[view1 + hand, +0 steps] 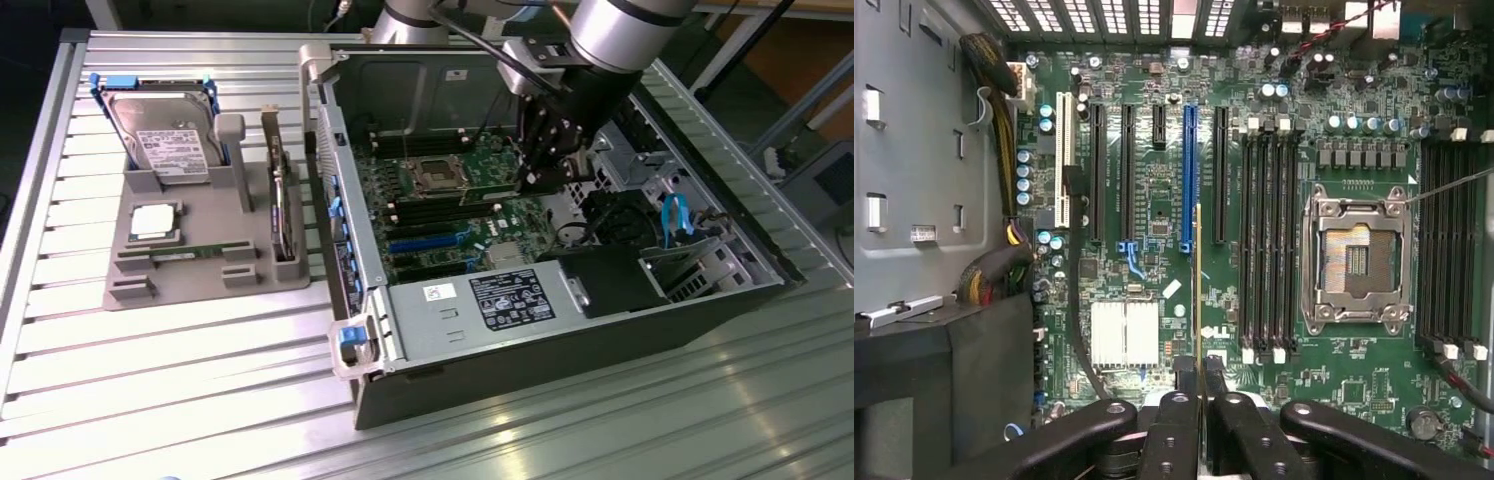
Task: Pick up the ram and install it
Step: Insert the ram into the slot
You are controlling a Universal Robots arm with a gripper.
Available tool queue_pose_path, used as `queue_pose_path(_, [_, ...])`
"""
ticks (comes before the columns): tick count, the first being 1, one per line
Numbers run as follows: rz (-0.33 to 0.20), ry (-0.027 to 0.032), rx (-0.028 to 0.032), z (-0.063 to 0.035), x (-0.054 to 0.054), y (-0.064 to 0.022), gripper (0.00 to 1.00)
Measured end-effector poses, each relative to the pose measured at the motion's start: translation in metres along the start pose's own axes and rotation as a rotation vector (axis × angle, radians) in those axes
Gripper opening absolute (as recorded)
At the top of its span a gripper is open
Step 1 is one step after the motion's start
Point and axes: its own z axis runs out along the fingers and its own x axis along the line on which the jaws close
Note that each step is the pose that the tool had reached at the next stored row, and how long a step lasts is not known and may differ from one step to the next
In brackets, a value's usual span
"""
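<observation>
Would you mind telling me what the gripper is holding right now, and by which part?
The gripper is shut on the ram, seen edge-on, pinching one end between its fingers above the motherboard.

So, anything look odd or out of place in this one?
Nothing stands out. The hand is shut on the ram, held edge-on above the motherboard inside the open case. The CPU socket sits empty, and nothing looks damaged or spilled.

One open computer case (561, 330), one motherboard (1184, 250), one hard drive (163, 140), one grey holder tray (174, 270).
</observation>
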Motion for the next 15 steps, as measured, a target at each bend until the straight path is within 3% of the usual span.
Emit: queue_pose_path(15, [0.0, 0.0, 0.0, 0.0211, 0.001, -0.0008, 0.11])
